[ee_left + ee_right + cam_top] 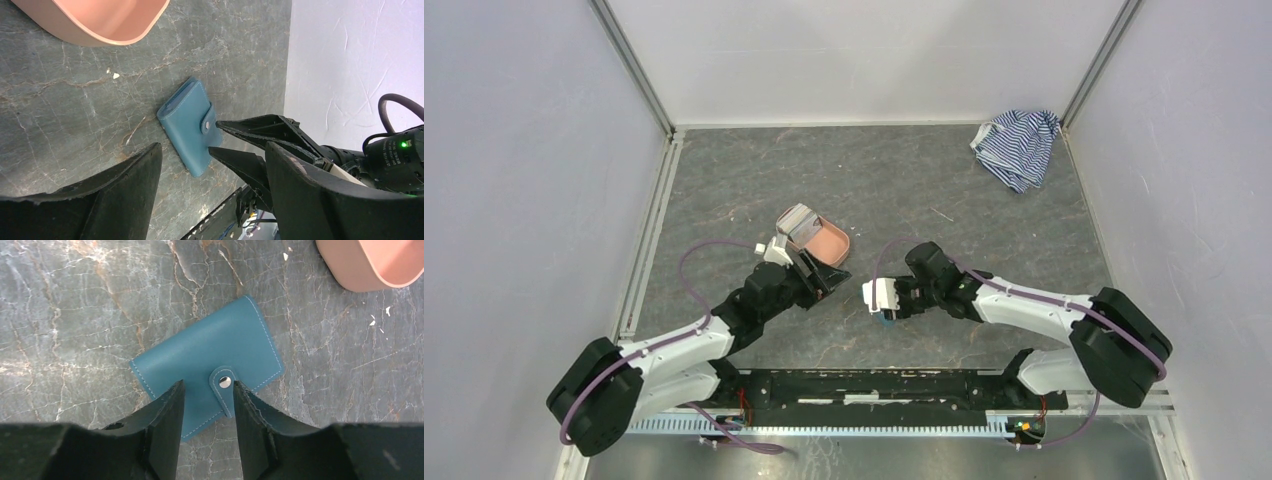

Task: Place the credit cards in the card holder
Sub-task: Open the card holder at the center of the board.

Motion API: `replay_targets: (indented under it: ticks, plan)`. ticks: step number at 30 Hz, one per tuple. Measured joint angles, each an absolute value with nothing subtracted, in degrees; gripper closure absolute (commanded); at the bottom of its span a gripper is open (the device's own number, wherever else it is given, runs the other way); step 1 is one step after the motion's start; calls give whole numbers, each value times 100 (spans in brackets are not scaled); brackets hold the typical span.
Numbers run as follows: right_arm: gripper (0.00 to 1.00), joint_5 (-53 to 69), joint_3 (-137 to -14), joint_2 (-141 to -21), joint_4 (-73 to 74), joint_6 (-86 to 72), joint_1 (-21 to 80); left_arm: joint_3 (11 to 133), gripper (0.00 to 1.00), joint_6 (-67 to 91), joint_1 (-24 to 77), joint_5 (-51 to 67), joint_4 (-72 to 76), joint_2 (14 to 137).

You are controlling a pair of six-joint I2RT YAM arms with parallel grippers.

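Top camera: the left claw (824, 280) sits just below the salmon-pink oval plastic tray (836, 246), near the centre of the frame. Thin whitish-grey credit cards (796, 222) stand in the upper-left end of this tray. The right claw (884, 310) points down at the dark grey marbled table (904, 180). Only a small bit of the teal-blue folding card holder (887, 319) shows under it. A blue-and-white striped cloth (1019, 148) lies in the upper right corner, well apart, with bare table between.

Left wrist camera: the left claw (212, 200) is spread wide and holds nothing. The card holder (182, 125) lies flat and closed in the middle, apart from the tray rim (100, 35) at the upper left. The two black fingertips (235, 127) of the right claw reach it from the right, one on each side of the snap tab (209, 125).

Right wrist camera: the right claw (209, 390) is about half spread. Its fingertips (175, 395) lie over the lower edge of the card holder (210, 345), with the tab (223, 387) between them. A gap shows on the left of the tab, so it is not pinched. The tray (370, 265) is at the upper right, apart from the holder.
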State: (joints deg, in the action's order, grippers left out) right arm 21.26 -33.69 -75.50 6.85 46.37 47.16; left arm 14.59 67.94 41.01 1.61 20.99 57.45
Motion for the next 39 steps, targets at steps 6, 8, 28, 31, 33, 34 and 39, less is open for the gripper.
replay_targets:
  ticks: [6,8,28,31,33,34,39]
  plan:
    - [55,2023,-3376,-7797,456,4423,4716,1450,21,6794,4104,158,2285,5972]
    - [55,2018,-3376,-7811,401,4381,4716,1431,21,6796,4117,158,2362,6038]
    - [53,2259,-3675,-8311,132,3669,4663,1234,27,6799,4228,163,2895,6539]
    - [53,2333,-3728,-8379,130,3457,4589,1232,28,6799,4248,163,2943,6622]
    - [53,2418,-3730,-8401,110,3319,4493,1232,28,6799,4268,163,2989,6676]
    - [53,2464,-3730,-8407,108,3277,4460,1232,29,6799,4276,163,3017,6705]
    - [53,2681,-3730,-8436,106,3109,4353,1232,31,6799,4329,163,3105,6888]
